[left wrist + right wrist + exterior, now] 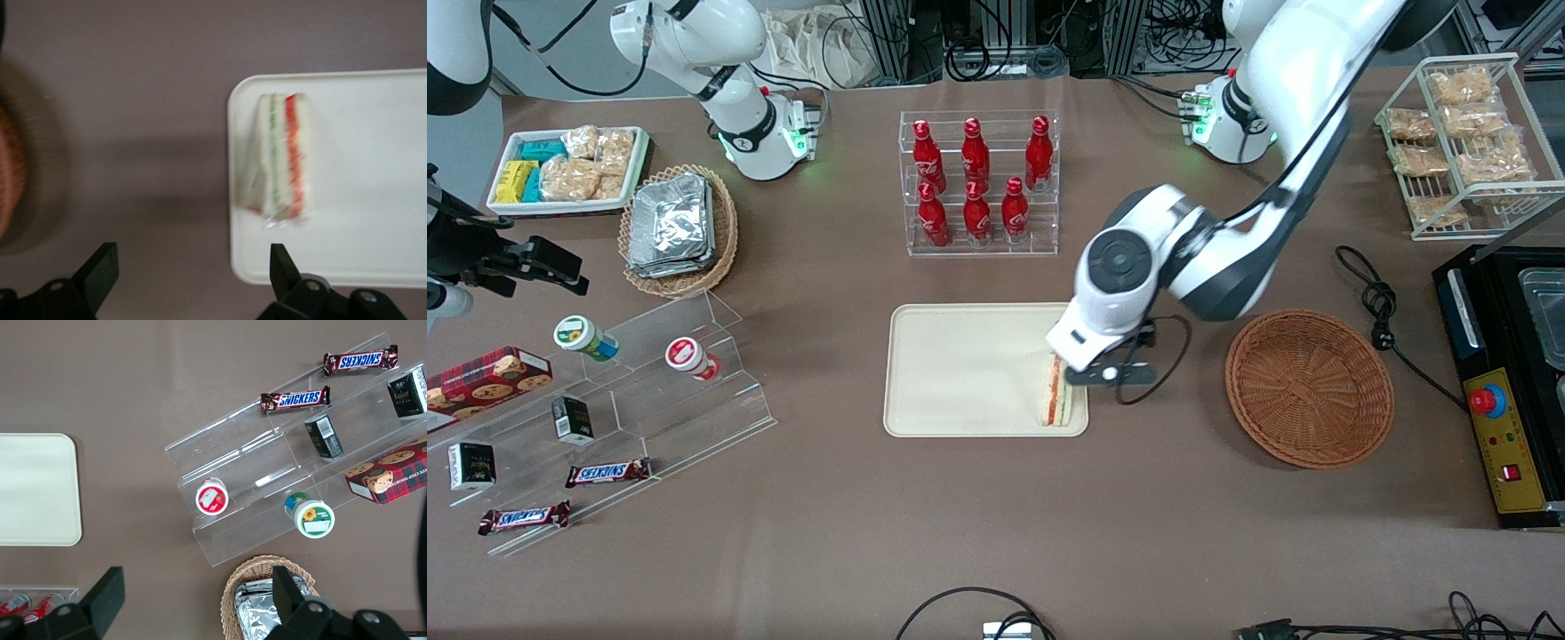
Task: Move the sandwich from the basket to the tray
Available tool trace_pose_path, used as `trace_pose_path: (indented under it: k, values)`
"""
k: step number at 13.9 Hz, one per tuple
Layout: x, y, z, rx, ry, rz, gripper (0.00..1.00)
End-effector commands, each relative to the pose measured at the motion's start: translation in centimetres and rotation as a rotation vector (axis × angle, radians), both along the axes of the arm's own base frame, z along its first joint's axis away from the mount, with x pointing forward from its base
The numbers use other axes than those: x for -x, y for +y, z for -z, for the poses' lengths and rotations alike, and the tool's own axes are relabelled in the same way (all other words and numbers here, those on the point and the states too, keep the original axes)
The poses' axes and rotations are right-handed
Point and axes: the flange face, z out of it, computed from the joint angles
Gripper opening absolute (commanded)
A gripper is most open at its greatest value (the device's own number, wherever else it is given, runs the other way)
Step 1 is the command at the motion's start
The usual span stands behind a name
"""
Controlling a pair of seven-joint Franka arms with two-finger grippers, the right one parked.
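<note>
Spread across the brown bench (996, 533): the cream tray (960, 373) near its middle and, toward the working arm's end, the reddish-brown basket (1309, 388), now without any load, which suggests the carrying part of the job is over. Resting on the tray at the corner closest to the basket, the sandwich (1055, 396) upright on its edge with red and green layers showing, seemingly set down at the first reachable spot. Poised just above it, the claw (190, 273), fingers spread wide and gripping nothing, probably released
</note>
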Motion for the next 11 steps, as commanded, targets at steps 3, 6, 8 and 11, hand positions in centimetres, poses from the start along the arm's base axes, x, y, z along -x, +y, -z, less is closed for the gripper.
trace_pose_path:
  k: [3,6,8,11]
  values:
    - [3.5,10.0,-7.7,0.037,0.074,0.0,1.0]
    - [2.0,14.7,-11.8,-0.003,0.112,-0.067,1.0]
    - [0.4,19.1,-13.4,-0.003,0.11,-0.148,1.0]
    - [-1.4,23.4,-14.8,0.012,0.077,-0.227,1.0]
